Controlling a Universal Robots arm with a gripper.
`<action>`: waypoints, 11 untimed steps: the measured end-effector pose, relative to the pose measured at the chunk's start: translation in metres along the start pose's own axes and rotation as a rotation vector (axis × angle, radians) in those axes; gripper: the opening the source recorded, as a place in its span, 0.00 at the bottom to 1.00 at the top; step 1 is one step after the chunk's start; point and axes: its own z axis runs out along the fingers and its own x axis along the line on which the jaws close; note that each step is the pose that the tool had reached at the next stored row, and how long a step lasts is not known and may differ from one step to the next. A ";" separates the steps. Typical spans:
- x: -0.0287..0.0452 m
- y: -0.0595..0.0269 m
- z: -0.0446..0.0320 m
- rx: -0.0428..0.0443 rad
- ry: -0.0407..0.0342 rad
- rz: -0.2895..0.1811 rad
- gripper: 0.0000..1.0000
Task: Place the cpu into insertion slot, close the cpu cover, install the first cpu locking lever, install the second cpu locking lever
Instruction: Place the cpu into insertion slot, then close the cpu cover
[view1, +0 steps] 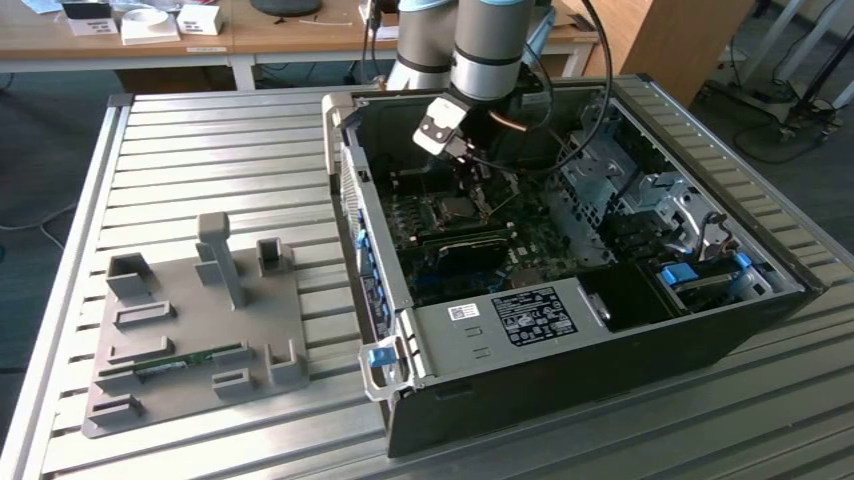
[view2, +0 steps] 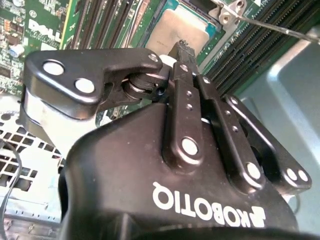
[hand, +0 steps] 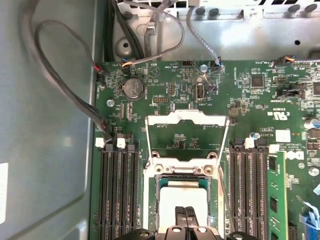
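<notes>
**1 chip seated, cover open**

The cpu (hand: 182, 196) lay flat in the insertion slot (hand: 149, 200), seemingly square within its rim. The cpu cover (hand: 186, 116) stood hinged up off the socket, which kept the opening free for access from above. The gripper (hand: 185, 218) hung right over the chip, its 2 fingers pressed together with nothing between them. Whether the tips touched the metal was unclear.

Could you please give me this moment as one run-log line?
cpu: in insertion slot | cpu cover: open | gripper: shut, tips over cpu
</notes>
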 end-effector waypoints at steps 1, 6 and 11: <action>0.0000 0.0000 -0.0003 -0.0001 0.0001 0.000 0.11; 0.0000 0.0021 -0.0006 0.0000 0.0000 0.000 0.11; 0.0000 0.0039 -0.0005 0.0000 0.0000 0.000 0.11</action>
